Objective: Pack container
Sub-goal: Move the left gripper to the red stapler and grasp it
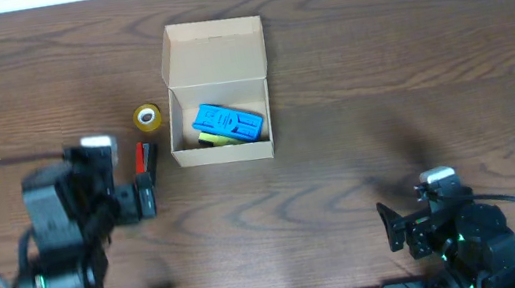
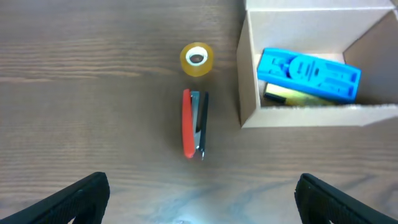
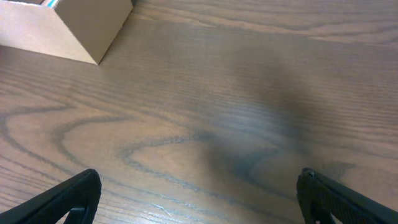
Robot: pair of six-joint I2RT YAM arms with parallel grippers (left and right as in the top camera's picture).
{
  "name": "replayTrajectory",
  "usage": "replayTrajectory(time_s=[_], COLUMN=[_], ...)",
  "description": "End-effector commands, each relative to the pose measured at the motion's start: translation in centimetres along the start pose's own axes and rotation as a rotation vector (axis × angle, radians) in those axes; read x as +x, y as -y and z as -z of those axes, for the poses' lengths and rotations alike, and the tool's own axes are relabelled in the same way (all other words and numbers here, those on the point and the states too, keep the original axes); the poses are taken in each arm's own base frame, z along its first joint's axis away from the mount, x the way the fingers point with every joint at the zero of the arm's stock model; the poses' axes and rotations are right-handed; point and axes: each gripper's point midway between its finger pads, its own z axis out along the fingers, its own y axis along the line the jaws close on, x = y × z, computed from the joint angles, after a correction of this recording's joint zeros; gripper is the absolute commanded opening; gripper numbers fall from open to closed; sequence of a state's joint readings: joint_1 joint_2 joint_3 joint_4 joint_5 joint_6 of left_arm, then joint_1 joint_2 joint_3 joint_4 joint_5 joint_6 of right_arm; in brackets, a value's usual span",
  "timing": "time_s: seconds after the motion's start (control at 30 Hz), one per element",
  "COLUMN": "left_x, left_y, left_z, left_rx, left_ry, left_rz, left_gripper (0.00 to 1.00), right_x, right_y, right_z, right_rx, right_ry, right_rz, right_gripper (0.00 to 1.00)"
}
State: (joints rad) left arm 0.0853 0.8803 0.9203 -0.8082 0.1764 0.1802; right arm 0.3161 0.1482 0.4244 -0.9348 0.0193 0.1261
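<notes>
Across the whole overhead view runs a dark brown, wood-grained bench, with only a thin pale strip showing past its far edge, so nothing more of the room can be made out. Toward the far middle of the bench stands the container, a tan cardboard box with its flap lid open at the far side. Inside it lies a flat blue item, resting on a yellow item whose edge peeks out at the near side. Just left of the container sits a small yellow tape roll, and nearer than that, apart from it, lies a red and grey tool, lengthwise toward the near edge. The left gripper hangs just at the near end of this tool; in the left wrist view its jaws stand wide apart at the bottom corners, with the red and grey tool on bare bench ahead of them, and it holds nothing. The right gripper is low at the near right, well apart from the container; its wrist view shows its jaws likewise spread wide and empty over bare bench, with only a corner of the container at the upper left.
</notes>
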Motion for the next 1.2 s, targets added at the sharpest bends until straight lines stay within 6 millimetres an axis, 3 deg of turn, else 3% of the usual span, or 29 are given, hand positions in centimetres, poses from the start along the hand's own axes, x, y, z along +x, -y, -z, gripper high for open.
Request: replayTrajectory(time_s=[0.0, 0.13, 0.3, 0.5, 0.7, 1.17], left_x=[-1.1, -0.7, 1.3, 3.9, 4.7, 4.2], left_y=[-0.4, -0.7, -1.0, -1.2, -1.3, -3.3], left_z=[-1.9, -5.2, -9.5, -12.9, -14.7, -18.2], left_rx=[0.012, 0.024, 0.039, 0.044, 0.047, 0.044], left_ry=[-0.076, -0.192, -0.332, -0.462, -0.521, -0.62], left_rz=[0.041, 0.057, 0.076, 0.122, 0.135, 0.134], left_gripper=[0.95, 0.95, 0.95, 0.95, 0.95, 0.95], right_x=[0.0, 0.0, 0.0, 0.0, 0.0, 0.0], right_y=[0.3, 0.3, 0.3, 0.3, 0.3, 0.3], right_z=[0.0, 0.0, 0.0, 0.0, 0.0, 0.0], right_rx=[0.014, 0.014, 0.014, 0.014, 0.014, 0.014], right_ry=[0.005, 0.005, 0.005, 0.005, 0.005, 0.005], right_rz=[-0.017, -0.017, -0.017, -0.017, -0.017, -0.017], right_gripper=[0.99, 0.99, 0.99, 0.99, 0.99, 0.99])
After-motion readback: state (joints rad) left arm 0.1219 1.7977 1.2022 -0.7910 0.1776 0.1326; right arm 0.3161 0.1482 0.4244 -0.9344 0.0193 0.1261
